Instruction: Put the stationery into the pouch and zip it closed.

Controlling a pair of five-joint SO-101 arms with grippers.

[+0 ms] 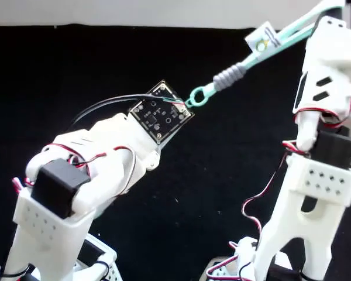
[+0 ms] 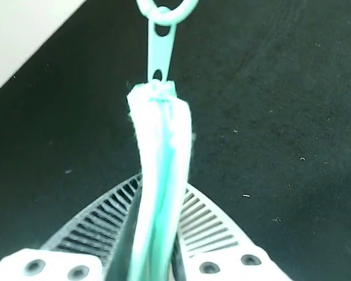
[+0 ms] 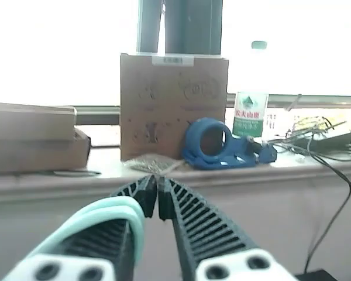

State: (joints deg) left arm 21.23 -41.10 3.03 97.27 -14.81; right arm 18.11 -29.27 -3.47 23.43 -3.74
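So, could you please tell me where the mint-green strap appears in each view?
High view: the strap runs from its ring near centre up to the top right corner.
Left wrist view: that ring, just beyond the pouch end.
Right wrist view: its loop, pinched in the right hand.
Shared landmark: the ring.

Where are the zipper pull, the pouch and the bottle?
zipper pull (image 2: 161,52): left wrist view, on the flat teal tab below its ring.
pouch (image 2: 161,146): left wrist view, on its bunched white and teal fabric edge.
bottle (image 3: 250,114): right wrist view, on its label, on the ledge behind.
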